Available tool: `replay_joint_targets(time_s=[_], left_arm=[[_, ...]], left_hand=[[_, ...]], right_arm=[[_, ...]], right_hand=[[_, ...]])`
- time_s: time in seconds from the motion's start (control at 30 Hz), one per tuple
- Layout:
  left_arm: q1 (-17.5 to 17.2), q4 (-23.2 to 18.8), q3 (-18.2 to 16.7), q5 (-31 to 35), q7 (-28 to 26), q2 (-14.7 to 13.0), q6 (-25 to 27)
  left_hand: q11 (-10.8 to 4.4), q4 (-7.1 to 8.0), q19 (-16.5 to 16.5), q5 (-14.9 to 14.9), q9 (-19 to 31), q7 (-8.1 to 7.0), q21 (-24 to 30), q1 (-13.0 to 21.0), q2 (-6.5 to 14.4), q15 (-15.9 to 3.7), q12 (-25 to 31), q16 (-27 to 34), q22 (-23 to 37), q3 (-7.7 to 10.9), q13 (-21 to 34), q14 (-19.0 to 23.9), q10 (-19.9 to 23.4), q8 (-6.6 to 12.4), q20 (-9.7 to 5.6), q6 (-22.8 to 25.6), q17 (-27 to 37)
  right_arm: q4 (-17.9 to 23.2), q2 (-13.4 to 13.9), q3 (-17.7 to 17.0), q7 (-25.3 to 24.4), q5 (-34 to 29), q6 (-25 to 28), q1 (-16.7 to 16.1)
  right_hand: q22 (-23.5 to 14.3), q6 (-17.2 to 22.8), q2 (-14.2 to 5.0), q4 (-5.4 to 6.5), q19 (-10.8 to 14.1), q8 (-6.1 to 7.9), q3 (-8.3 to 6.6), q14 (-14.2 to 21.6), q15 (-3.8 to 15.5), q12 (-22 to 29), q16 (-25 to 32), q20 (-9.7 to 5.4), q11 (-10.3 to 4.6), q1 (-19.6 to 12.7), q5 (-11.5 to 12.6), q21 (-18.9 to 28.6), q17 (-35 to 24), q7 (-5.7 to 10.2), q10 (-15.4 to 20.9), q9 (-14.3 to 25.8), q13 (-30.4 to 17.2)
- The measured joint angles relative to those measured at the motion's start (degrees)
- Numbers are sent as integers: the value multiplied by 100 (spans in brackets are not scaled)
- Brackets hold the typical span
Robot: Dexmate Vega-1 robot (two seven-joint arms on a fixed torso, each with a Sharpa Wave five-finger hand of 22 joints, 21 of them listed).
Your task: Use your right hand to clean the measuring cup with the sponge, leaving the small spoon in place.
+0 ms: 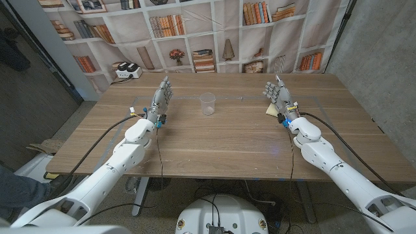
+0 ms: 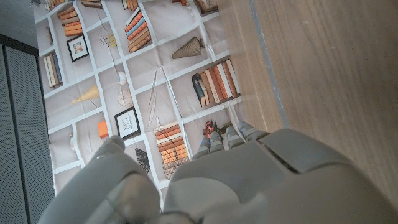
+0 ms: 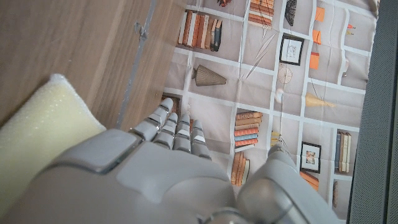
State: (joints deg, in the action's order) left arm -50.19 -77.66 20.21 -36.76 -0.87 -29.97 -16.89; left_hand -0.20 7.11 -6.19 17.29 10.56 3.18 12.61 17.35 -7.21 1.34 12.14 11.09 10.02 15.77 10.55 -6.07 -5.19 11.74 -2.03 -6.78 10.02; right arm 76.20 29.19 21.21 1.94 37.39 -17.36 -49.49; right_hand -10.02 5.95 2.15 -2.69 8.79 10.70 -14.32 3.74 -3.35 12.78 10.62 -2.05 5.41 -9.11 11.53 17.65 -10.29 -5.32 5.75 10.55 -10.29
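The wooden table (image 1: 214, 140) fills the middle of the head view, running from the bookshelf backdrop (image 1: 195, 32) along the top of the frame down to its near edge low in the frame. The two white arms come in from the bottom corners. The left hand (image 1: 162, 97) stands left of centre, its fingers straight and a little apart, pointing toward the top of the frame, with nothing in it. The right hand (image 1: 278, 94) stands right of centre in the same pose, fingers extended and apart, holding nothing. In the right wrist view the pale yellow sponge (image 3: 43, 134) lies on the table just beside the right hand (image 3: 155, 174); in the head view the sponge (image 1: 270, 111) peeks out at that hand's left side. The clear measuring cup (image 1: 207, 103) stands upright between the two hands, a little above centre of the frame, well apart from both. Whether a small spoon is in it I cannot tell. A small white device (image 1: 128, 70) sits at the table's upper left corner
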Motion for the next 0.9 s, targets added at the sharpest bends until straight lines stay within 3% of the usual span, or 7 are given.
replay_joint_targets(time_s=[0.67, 0.9], left_arm=[[-343, -728, -109, 224, -310, -350, 94], [-378, -870, -118, 282, -322, -461, 199]], left_hand=[[-3, -126, 87, 43, -1, 9, 0, 355, 173, -32, 43, 0, -1, 126, -1, 220, 230, 57, -21, 219, 0], [-19, -167, 109, 43, -1, -10, 0, 386, 204, -31, 43, 0, -1, 117, -1, 281, 312, 79, 1, 321, 0]], right_arm=[[551, 110, -62, -498, -377, -320, -445], [629, 137, -120, -690, -544, -443, -539]], right_hand=[[-27, 119, -53, -24, 22, 34, -24, 24, 24, 44, 20, -19, 6, -98, 0, 0, 1, 36, 177, -1, 1], [-27, 281, -83, -82, 191, 97, -48, 229, 121, 88, 62, -16, -76, -174, 0, -28, 16, 156, 403, -2, 1]])
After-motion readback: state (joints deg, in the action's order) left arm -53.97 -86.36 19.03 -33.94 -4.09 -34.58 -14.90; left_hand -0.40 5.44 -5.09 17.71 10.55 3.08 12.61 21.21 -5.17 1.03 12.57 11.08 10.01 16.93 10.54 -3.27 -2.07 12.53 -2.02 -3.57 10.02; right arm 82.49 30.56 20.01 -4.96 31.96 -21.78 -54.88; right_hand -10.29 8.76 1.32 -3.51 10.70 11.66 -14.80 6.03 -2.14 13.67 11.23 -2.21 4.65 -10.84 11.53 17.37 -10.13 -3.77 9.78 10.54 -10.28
